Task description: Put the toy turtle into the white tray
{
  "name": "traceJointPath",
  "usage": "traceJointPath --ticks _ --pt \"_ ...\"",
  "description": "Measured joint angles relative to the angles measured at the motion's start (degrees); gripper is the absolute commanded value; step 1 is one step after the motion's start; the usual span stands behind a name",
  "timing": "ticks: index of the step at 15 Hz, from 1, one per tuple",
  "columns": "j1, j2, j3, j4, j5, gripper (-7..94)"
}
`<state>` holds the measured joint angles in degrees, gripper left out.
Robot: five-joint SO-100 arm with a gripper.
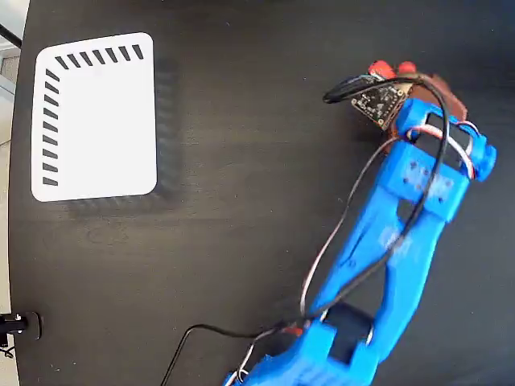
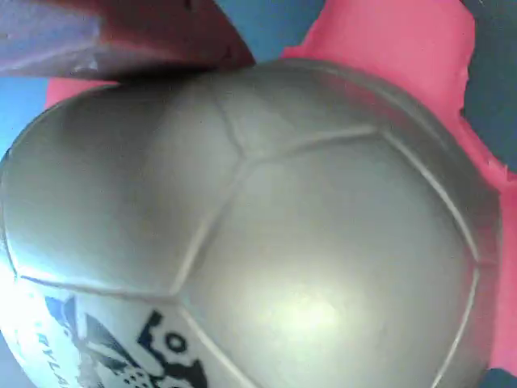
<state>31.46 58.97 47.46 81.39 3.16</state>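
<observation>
The toy turtle (image 1: pixel 386 69) lies at the upper right of the dark table in the fixed view. Only its red-orange parts show past the arm's wrist board. My blue arm's gripper (image 1: pixel 414 80) is down right over it. In the wrist view the turtle's grey domed shell (image 2: pixel 266 242) fills almost the whole frame, with a dark printed logo at the bottom left and red limbs at the top right. One dark reddish finger (image 2: pixel 121 36) lies against the shell's top left. The other finger is hidden. The white tray (image 1: pixel 96 121) lies flat at the far left, far from the gripper.
The dark tabletop (image 1: pixel 249 161) stretches between tray and turtle. The arm's black cable (image 1: pixel 185 346) trails along the bottom. A small black fitting (image 1: pixel 20 326) sits at the table's lower left edge.
</observation>
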Motion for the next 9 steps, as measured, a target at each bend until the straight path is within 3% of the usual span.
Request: traceJointPath --ticks 6,9 --pt "-9.3 28.5 16.1 1.4 -1.3 -4" --pt "-19.7 41.0 28.1 -2.3 -2.7 -4"
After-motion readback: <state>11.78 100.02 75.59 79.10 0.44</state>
